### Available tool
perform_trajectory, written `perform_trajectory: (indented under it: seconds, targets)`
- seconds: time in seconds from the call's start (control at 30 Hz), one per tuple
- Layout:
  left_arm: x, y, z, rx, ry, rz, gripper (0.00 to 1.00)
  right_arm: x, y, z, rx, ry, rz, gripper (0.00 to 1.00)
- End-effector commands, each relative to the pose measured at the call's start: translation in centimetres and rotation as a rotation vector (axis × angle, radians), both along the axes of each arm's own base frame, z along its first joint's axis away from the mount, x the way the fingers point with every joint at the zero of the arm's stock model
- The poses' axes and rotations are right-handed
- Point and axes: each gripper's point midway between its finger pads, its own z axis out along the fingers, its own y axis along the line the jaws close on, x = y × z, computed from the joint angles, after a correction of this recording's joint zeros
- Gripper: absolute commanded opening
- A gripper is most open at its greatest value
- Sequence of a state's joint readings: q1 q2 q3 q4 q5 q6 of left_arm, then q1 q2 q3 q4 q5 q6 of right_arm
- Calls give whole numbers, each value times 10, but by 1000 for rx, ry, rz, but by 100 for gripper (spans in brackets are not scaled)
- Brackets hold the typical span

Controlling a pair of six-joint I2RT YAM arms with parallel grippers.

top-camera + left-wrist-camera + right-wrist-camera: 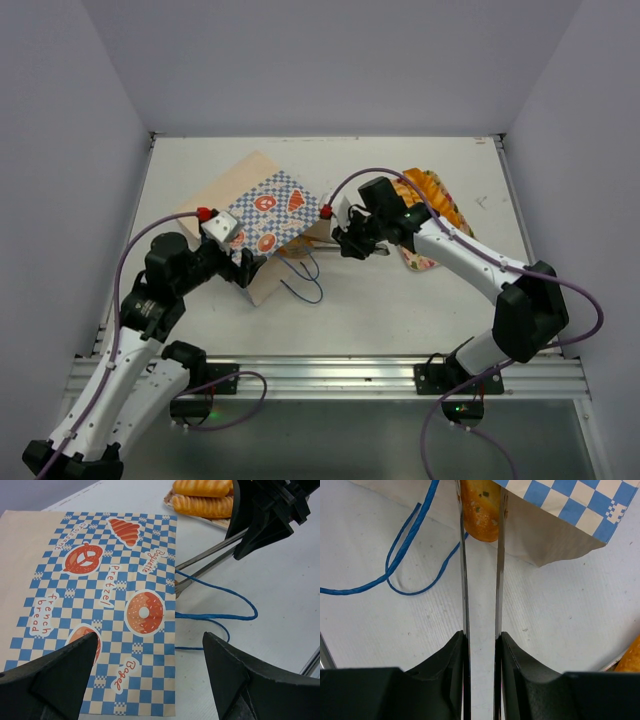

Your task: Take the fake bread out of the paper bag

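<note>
The paper bag (262,215) lies flat on the table, checkered band up, its mouth facing right; it also shows in the left wrist view (100,595). Its blue cord handles (220,597) trail on the table. My right gripper (326,240) holds long thin metal tongs (464,580) reaching into the bag's mouth, shut on a golden-orange fake bread (479,515) that sticks partly out of the bag (560,510). My left gripper (150,680) is open wide over the bag's near corner, one finger over the bag, the other over the table.
A pink floral tray (438,200) lies behind the right arm, holding two glossy long loaves (202,487) (205,506). Another orange bread end (631,657) shows at the right wrist view's edge. White walls enclose the table on three sides.
</note>
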State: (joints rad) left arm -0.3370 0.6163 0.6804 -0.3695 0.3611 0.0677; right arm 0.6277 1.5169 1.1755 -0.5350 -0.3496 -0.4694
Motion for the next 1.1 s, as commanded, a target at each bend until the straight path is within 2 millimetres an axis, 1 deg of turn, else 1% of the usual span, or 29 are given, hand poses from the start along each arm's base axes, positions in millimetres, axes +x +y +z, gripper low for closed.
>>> perform_trajectory:
  seconds: [0.0,0.13,0.37,0.5,0.53,0.57,0.63,0.67,0.7,0.73,0.77,0.87,0.9,1.07]
  targets:
    - [-1,1,0,7,-6,13,89,4,-1,24,44,-62,6,0]
    - [3,3,0,14,1,56,88,2,-9,25,39,-61,-9,0]
    - [5,-5,-15,75,32,94,88,3,-20,27,42,-58,-35,0]
    - [1,-16,-22,126,31,104,88,3,-24,27,42,-51,-44,0]
    - [0,-17,-27,150,43,107,88,3,-24,27,42,-51,-45,0]
    - [0,-18,-29,166,45,116,88,3,-24,27,44,-49,-48,0]
    - [3,-14,-33,216,34,173,87,3,-25,29,48,-51,-51,0]
    - [4,-13,-33,228,26,189,86,3,-26,28,46,-47,-53,0]
    - [8,-4,-35,258,18,244,86,3,-27,28,46,-47,-53,0]
    - [9,-2,-36,264,14,259,85,2,-28,29,47,-48,-54,0]
    - [10,-1,-41,273,17,267,81,2,-28,29,48,-46,-54,0]
    - [16,-1,-44,299,21,290,77,0,-30,31,46,-49,-54,0]
    - [18,0,-48,317,27,301,76,-1,-31,30,43,-46,-53,0]
    - [23,-7,-60,364,51,297,73,-3,-35,36,52,-50,-57,0]
